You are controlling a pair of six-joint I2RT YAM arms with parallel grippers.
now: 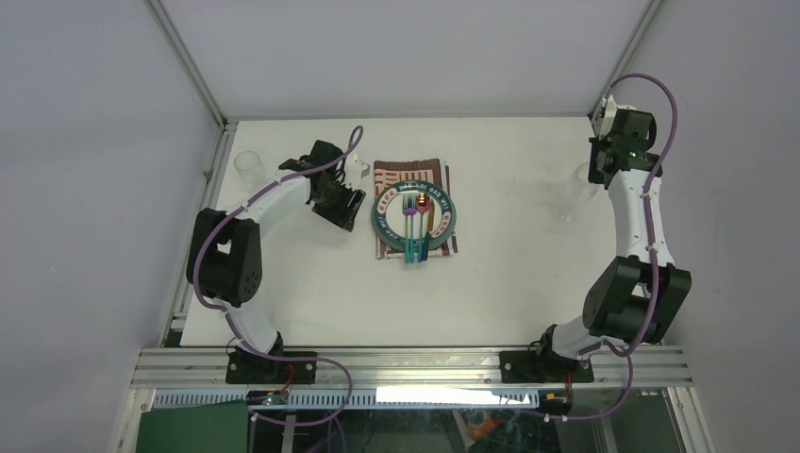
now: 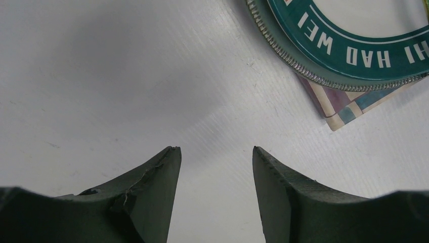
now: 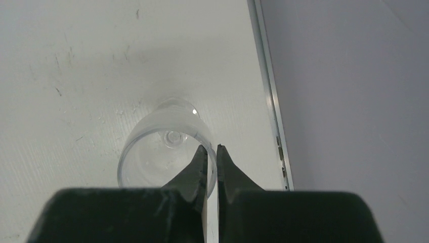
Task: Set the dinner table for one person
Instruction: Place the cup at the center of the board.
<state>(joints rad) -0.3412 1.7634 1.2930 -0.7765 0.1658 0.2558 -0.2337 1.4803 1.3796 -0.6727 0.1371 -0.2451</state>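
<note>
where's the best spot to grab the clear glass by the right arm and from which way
Take the glass by its thin rim wall from straight above, one finger inside, one outside. It stands upright, mouth open upward, so the wall is free to pinch; the right gripper is closed on the rim's right side.

Plain pale grey wall panels (image 1: 406, 52) enclose three sides, joined by slanting aluminium posts (image 1: 187, 61); lighting is soft and even.

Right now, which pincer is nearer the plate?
Left. The left pincer is just beside the plate's rim; the right pincer is far off, at the clear glass.
</note>
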